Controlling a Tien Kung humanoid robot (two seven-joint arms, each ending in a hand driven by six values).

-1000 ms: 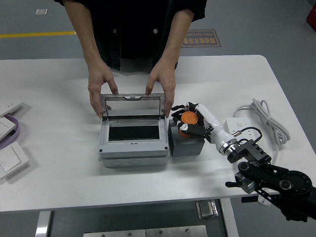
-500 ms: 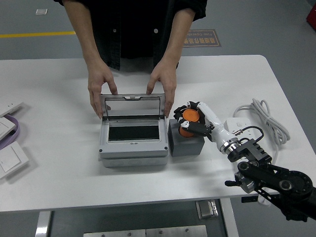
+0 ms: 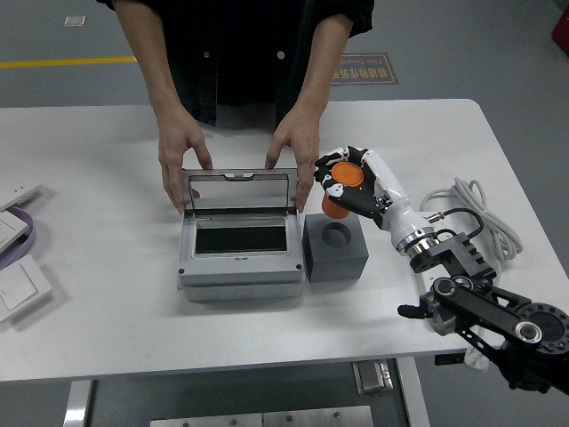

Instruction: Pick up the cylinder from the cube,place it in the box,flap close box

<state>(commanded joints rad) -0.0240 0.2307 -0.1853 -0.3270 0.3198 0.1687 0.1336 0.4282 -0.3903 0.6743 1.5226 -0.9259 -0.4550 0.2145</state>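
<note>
The cylinder [image 3: 343,185] has risen off the cube [image 3: 336,250] — pinched in the right robot hand [image 3: 353,184].

white cable [image 3: 476,216], wall switches [image 3: 20,286]

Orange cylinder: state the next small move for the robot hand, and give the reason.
Probably carry it left, over the open box. The right robot hand grips the orange cylinder, lifted clear of the grey cube, whose round socket shows empty. The box sits just left of the cube, and the person's hands hold its lid upright, so the opening is free.
</note>
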